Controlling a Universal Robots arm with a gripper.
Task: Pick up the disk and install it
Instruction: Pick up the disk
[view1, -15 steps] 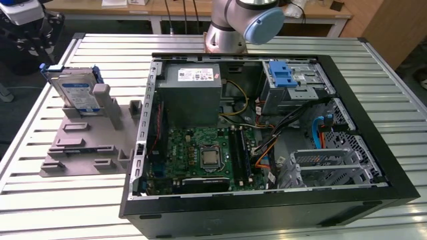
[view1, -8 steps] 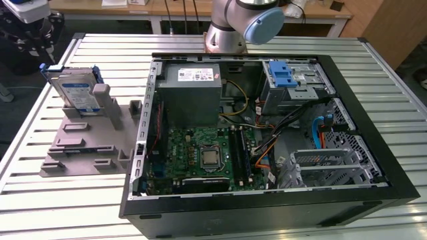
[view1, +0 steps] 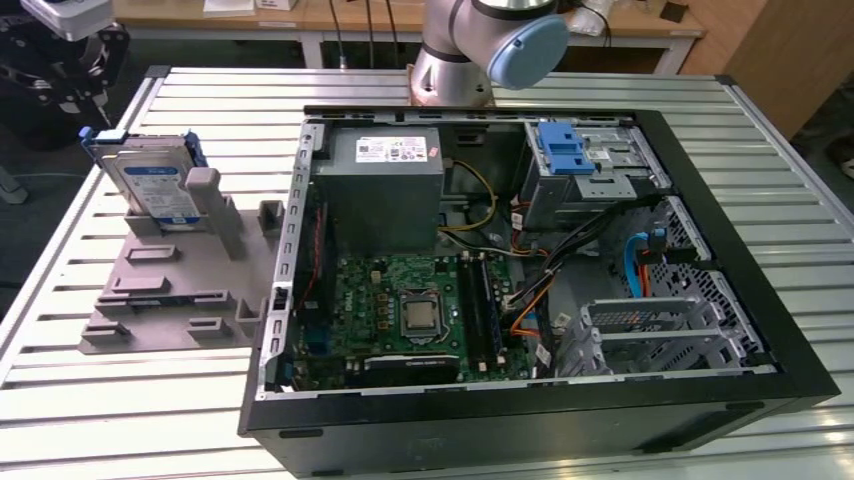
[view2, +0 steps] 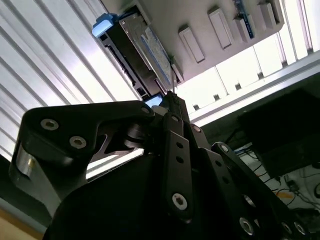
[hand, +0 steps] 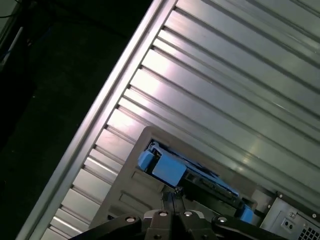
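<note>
- The disk (view1: 144, 182) is not picked up yet. It stands on edge in the grey holder (view1: 160, 300) on the slatted table (view1: 134, 400), at the exterior view's left, just beside the open case (view1: 534, 425) but outside it.
- My gripper (hand: 175, 196) hangs above the far end of the disk, near the corner of its blue frame. In both wrist views the tips point toward that blue edge, and I see a gap between them and it, so I read no contact.
- The fingers look drawn in narrow, tip against tip, with nothing held between them.
- I judge this to be the approach stage: the arm is over the right object, but there is no grasp, no lift and no carry.
- In the case, the drive bay (view1: 594, 170) sits at the far corner, toward the exterior view's right, with a blue latch (view1: 565, 150) on top of it. I cannot tell from here whether its slot is free.
- Nothing in the case looks disturbed by the work. The cables and the board lie clear of the arm, which is over the table and not over the case.
- My tally is that nothing is done so far beyond positioning; both the pickup and the install remain.
</note>
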